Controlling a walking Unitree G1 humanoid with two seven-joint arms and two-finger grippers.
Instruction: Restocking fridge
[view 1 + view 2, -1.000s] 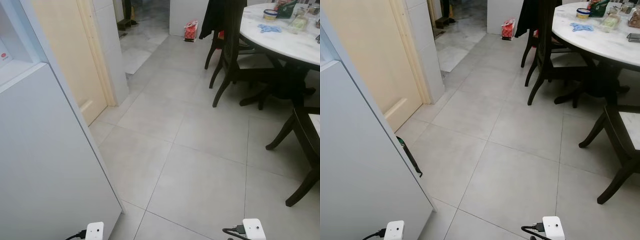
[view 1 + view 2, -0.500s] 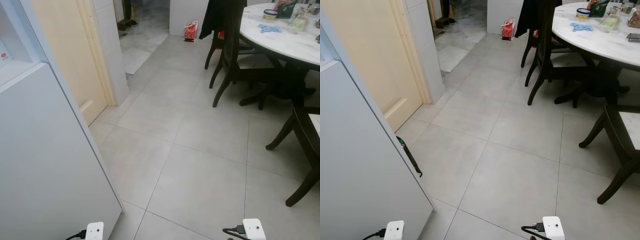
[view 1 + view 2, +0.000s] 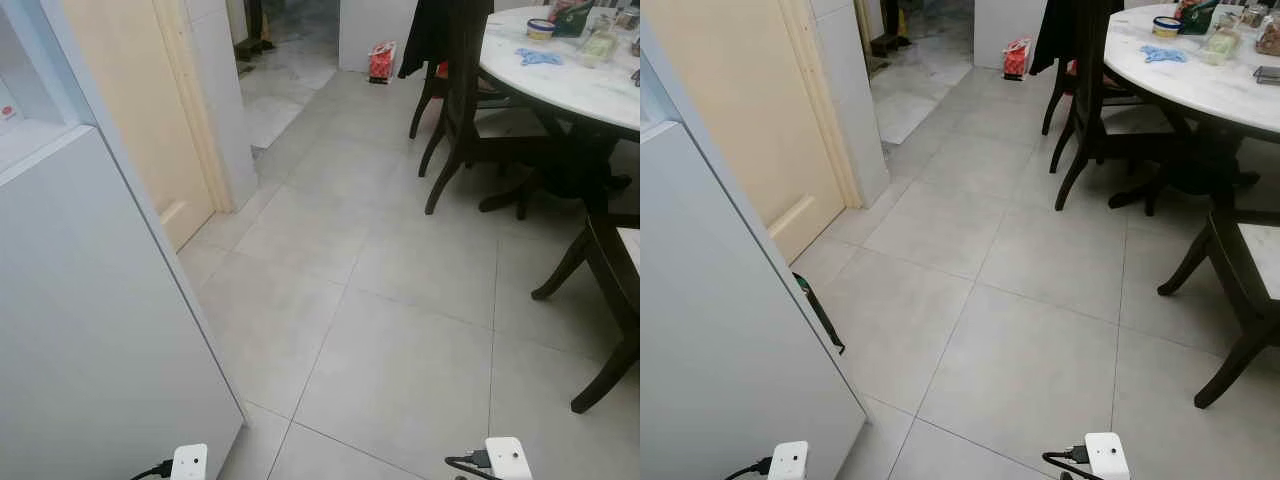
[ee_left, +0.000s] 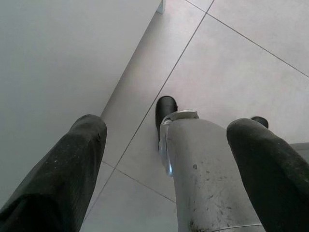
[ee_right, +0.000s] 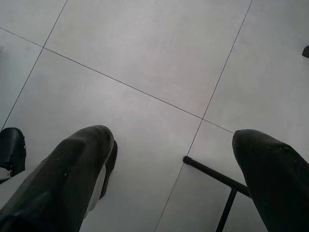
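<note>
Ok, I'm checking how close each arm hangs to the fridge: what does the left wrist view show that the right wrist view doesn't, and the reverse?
Left wrist view: a white panel, apparently the fridge, runs close beside the left gripper, with what looks like a silver robot leg below.

Right wrist view: part of a thin black frame shows under the right gripper, with no white panel near.

Both: grey tiled floor with grout lines, and two black fingers spread apart, holding nothing.

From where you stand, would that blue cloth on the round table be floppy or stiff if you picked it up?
The blue cloth lies crumpled and flat on the white table, so it would probably droop limply. It looks thin, likely light. It should not roll or break, though it might slide on the smooth top.
</note>
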